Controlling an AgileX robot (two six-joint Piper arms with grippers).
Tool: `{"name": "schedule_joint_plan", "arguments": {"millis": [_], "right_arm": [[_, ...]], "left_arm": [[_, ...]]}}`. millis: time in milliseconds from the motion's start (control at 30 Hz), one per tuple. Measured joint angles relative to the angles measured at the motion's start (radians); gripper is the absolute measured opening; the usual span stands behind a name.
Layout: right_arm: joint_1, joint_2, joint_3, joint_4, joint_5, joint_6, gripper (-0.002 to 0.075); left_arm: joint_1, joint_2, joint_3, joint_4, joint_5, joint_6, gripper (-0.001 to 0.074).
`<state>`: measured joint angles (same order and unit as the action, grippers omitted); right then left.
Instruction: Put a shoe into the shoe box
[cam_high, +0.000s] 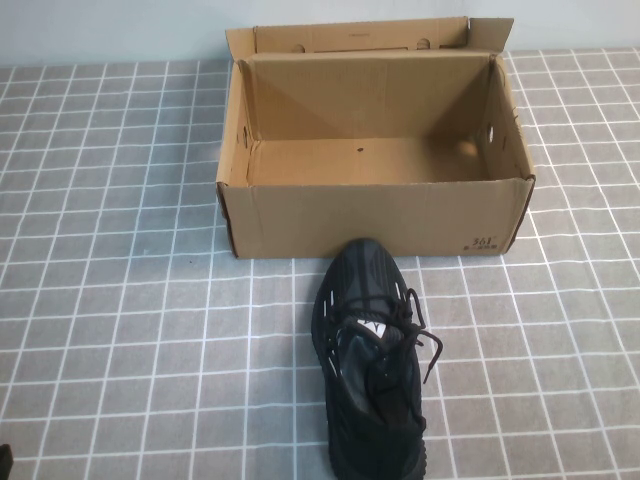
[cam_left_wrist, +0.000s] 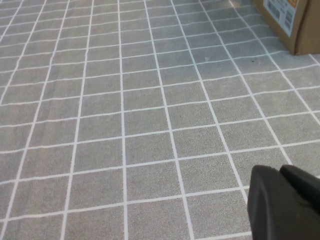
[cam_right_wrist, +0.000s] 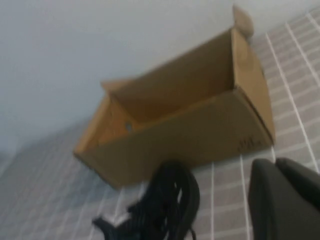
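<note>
High view: a plain brown corrugated cardboard shoe box (cam_high: 375, 180), its flap lid folded back, is seen standing open and empty on the grey tiled counter (cam_high: 120, 300). An all-black mesh lace-up shoe (cam_high: 375, 350) with a white tongue label is laid just in front of the box, its toe almost at the near wall and its heel toward the robot.

Neither arm is shown in this view. In the left wrist view, the left gripper (cam_left_wrist: 285, 202) is held low over bare tiles, with only a corner of the box in sight; its jaws appear pressed together, gripping nothing. In the right wrist view, the right gripper (cam_right_wrist: 285, 197) is poised near the shoe's heel end; its jaws are clenched on nothing.

The task is judged not yet begun: the shoe remains to be grasped, lifted over the near wall and lowered inside.
</note>
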<state>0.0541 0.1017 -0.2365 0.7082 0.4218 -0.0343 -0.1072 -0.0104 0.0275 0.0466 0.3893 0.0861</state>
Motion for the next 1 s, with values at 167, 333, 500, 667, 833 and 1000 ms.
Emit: {"name": "schedule_joint_plan", "arguments": {"millis": [167,333,500,667,833,1000], "right_arm": [[0.000,0.296,-0.230,-0.144,0.311,-0.054,-0.0016],[0.000,0.581,-0.398,-0.214,0.511,-0.184,-0.0016],[0.038,0.829,-0.515,-0.216,0.556,-0.278,-0.0016],[0.191,0.984,-0.634,-0.235,0.531,-0.309,-0.0016],[0.419,1.104,-0.767,-0.251,0.533,-0.447,-0.0012],[0.582,1.207,-0.874,-0.257,0.538,-0.572,0.0130]], "left_arm": [[0.000,0.000,0.000,0.000,0.000,0.000,-0.0001],[0.000,0.000,0.000,0.000,0.000,0.000,-0.0001],[0.000,0.000,0.000,0.000,0.000,0.000,-0.0001],[0.000,0.000,0.000,0.000,0.000,0.000,-0.0001],[0.000,0.000,0.000,0.000,0.000,0.000,-0.0001],[0.000,0.000,0.000,0.000,0.000,0.000,-0.0001]]}}
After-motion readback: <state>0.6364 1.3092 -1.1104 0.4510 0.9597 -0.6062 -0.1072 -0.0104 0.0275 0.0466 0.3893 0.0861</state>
